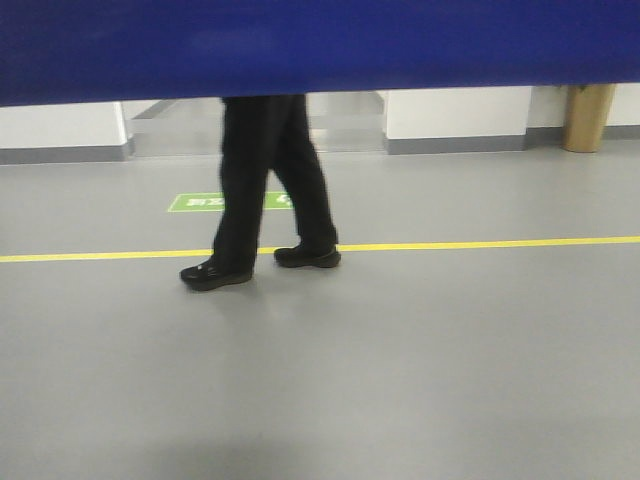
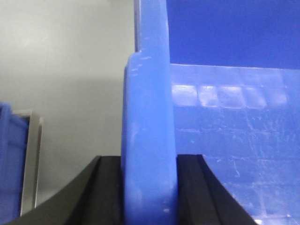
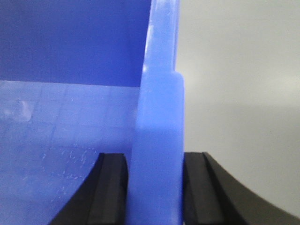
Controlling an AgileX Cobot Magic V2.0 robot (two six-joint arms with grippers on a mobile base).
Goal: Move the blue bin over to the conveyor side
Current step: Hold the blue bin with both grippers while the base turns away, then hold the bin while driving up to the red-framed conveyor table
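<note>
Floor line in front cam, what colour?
Yellow. The line shows best in the exterior front-facing view.

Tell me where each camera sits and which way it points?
Exterior front-facing: on the robot's front, looking ahead across the grey floor at a person's legs; the blue bin fills the top; no robot parts show.
Left wrist: on the left arm, looking along the left gripper, clamped on the bin's wall.
Right wrist: likewise, along the right gripper, clamped on a bin wall.
Shared: all three see the blue bin; both wrist views show its inside.
</note>
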